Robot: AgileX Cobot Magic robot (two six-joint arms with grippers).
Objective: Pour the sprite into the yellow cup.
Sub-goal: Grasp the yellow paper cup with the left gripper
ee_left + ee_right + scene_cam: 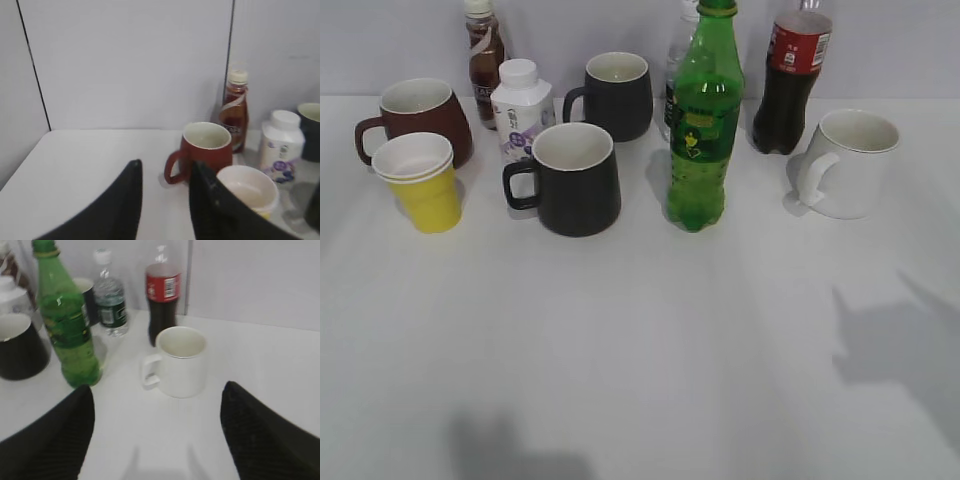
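Nothing done yet, by the look of it. The sprite (702,130) stands upright on the counter (640,340), cap on, near centre of the exterior view, untouched. The yellow cup (420,182) sits at about 9 o'clock from it, well apart, with the black mug (570,178) between them. The cup looks stacked (double white rim), its white inside looks dry, no liquid visible. It sits just in front of the dark red mug (415,120), at that mug's 6 o'clock.

Right gripper (155,435): fingers wide apart, holding nothing. In the right wrist view the sprite is at 10 o'clock from the gap and the white mug (177,361) at 12 o'clock, so the gripper isn't lined up on the bottle yet.

Left gripper (165,200): fingers apart with a narrower gap, empty. The yellow cup is just beside the right-hand finger in the left wrist view, partly hidden behind it; can't tell if touching.

Neither arm shows in the exterior view, only shadows low on the counter.

Left to do, as I judge it: reach the sprite, grip it, get the cap off (likely needs both arms), carry it past the black mug toward 9 o'clock, tilt over the yellow cup, pour. Basically everything.
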